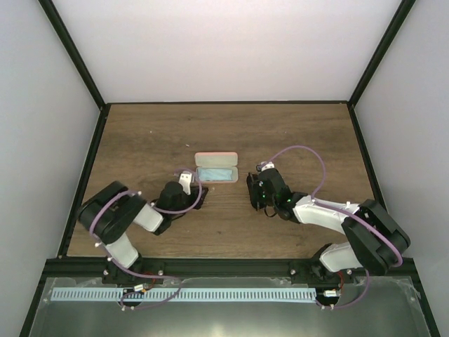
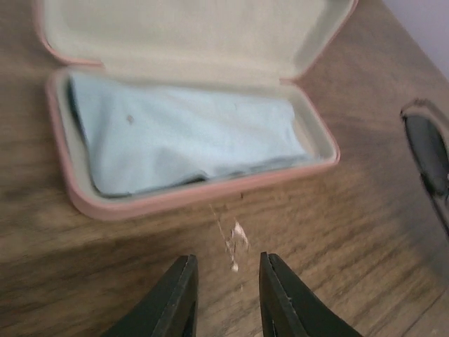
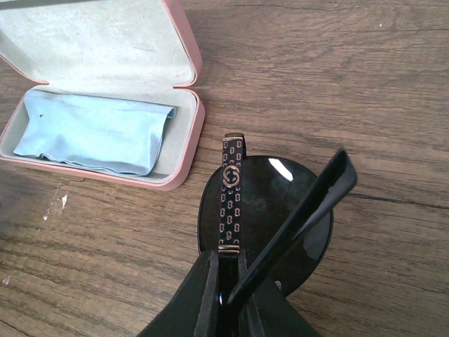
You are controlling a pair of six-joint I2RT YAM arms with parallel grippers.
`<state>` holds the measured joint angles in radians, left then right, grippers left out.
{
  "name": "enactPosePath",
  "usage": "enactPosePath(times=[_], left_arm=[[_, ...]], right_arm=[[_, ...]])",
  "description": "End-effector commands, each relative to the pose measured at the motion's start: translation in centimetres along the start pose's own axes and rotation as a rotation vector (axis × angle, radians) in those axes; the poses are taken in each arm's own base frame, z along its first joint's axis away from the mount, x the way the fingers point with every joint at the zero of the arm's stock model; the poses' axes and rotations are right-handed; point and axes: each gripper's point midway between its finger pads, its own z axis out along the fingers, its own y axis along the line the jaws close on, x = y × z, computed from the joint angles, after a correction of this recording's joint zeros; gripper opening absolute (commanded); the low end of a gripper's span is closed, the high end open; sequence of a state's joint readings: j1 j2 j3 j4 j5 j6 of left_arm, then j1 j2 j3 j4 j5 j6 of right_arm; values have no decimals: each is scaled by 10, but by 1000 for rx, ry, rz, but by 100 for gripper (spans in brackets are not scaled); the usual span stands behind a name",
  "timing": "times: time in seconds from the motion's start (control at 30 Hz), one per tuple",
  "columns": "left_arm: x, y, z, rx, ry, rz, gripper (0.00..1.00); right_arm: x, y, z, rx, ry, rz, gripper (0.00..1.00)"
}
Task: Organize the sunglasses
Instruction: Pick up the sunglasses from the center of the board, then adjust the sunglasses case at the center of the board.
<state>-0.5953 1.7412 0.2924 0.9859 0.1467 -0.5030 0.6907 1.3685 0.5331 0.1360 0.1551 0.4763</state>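
Note:
The sunglasses have dark lenses and slim dark temple arms, one with a gold pattern. My right gripper is shut on them just past the patterned stretch of the arm, holding them at the table just right of the open pink case. They also show at the right edge of the left wrist view. The case lies open with a light blue cloth in its tray. My left gripper is open and empty over bare wood just in front of the case rim.
The wooden table is framed by black rails and white walls. A small white scuff marks the wood between my left gripper and the case. Both arms lie low near the table's middle.

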Motion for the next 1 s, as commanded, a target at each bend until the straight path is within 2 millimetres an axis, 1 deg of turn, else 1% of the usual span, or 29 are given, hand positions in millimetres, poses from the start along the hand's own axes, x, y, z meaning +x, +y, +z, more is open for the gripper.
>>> enactPosePath(times=[0.0,0.13,0.2,0.3,0.5,0.73,0.97], left_arm=[[-28,15,-18,-147,-74,65,30],[-46,29,-27,-253,-121,38,35],[-51,33,-29,-275,-137,11,36],[-54,38,-22,-304,-121,-4,37],[-54,33,-2,-275,-70,2,37],[-51,42,13,-321,-16,6,36],[-48,54,19,-385,13,4,33]], right_arm=[[-11,4,-2,-1,-35,4,6],[-9,4,0,-1,-29,2,6],[-10,5,1,-2,-29,2,6],[-9,5,1,-2,-25,1,6],[-11,5,-1,-2,-31,-1,6],[-8,2,-3,-1,-32,2,6],[-8,2,-5,-6,-37,5,6]])
